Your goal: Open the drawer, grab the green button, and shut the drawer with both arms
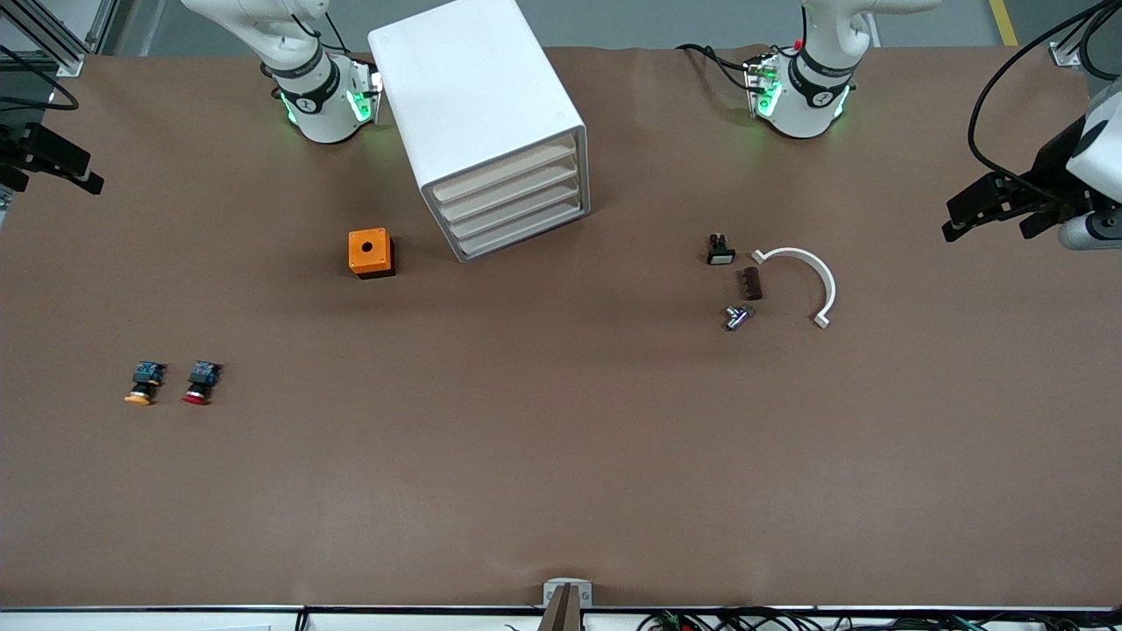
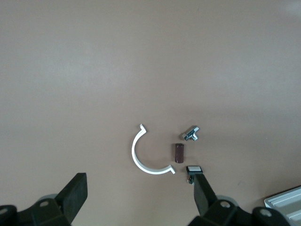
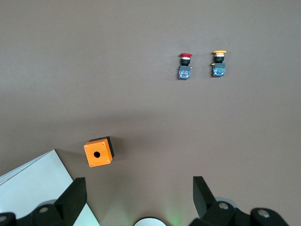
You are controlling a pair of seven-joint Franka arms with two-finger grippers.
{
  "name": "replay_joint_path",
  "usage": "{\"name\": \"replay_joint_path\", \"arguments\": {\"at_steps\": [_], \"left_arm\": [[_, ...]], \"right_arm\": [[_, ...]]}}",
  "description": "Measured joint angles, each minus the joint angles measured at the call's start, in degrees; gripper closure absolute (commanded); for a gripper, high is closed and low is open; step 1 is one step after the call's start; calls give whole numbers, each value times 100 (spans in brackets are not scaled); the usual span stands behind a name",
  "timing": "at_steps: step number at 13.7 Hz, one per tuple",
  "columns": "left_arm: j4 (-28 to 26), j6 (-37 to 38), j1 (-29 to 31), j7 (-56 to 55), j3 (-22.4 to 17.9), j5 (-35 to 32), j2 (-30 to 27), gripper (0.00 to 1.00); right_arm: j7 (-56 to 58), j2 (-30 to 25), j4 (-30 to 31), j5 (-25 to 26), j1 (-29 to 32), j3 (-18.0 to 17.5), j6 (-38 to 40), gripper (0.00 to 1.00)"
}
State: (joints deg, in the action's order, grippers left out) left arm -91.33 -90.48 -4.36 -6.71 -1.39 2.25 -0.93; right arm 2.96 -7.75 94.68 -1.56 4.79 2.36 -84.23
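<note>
Left arm moving, right arm parked, all four drawers shut; no green button in sight.

Left claw (image 1: 982, 215) hangs open at the left arm's end of the table (image 1: 561, 456); right claw (image 1: 66, 166) open at the other end, both clear of the cabinet (image 1: 491, 131), the right one likely waiting. Target drawer (image 1: 517, 230), low in the stack, sits flush, presumably hiding the button. Orange-capped (image 1: 143, 384) and red-capped (image 1: 201, 383) buttons lie together. No readable writing.
</note>
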Motion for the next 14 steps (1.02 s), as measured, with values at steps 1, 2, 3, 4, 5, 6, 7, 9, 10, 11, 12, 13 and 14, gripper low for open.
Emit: {"name": "replay_joint_path", "arguments": {"at_steps": [1, 2, 3, 4, 5, 6, 7, 9, 10, 11, 12, 13, 14], "left_arm": [[-13, 64, 2, -15, 0, 0, 86, 0], [-22, 75, 0, -24, 2, 0, 222, 0], [-26, 75, -5, -34, 6, 2, 395, 0], [-28, 74, -13, -63, 17, 6, 596, 0], [-28, 70, -23, -140, 34, 6, 825, 0], [-21, 32, -39, -249, 49, 6, 1062, 0], [0, -61, -68, -380, 60, 6, 1301, 0], [107, -319, -206, -737, 72, 7, 1756, 0], [189, -475, -326, -1024, 77, 9, 1958, 0], [320, -575, -466, -1415, 84, 16, 2150, 0], [472, -616, -601, -1879, 100, 43, 2321, 0], [625, -623, -752, -2402, 119, 149, 2475, 0], [747, -624, -909, -2927, 131, 348, 2600, 0]], "right_arm": [[0, 0, 0, 0, 0, 0, 0, 0], [0, 0, 0, 0, 0, 0, 0, 0], [0, 0, 0, 0, 0, 0, 0, 0], [0, 0, -1, 0, 0, 0, 0, 0], [0, 0, -1, 0, 0, 0, 0, 0], [0, 0, -2, 0, 0, 0, 0, 0], [0, 0, -3, 0, 0, 0, 0, 0], [0, 0, -5, 0, 0, -2, 0, 0], [0, 0, -6, 0, 0, -2, -3, 0], [0, 0, -8, 0, 0, -3, -6, 0], [0, 0, -9, 0, 0, -3, -7, 0], [0, 0, -10, 0, 0, -3, -8, 0], [0, 0, -10, 0, 0, -3, -11, 0]]}}
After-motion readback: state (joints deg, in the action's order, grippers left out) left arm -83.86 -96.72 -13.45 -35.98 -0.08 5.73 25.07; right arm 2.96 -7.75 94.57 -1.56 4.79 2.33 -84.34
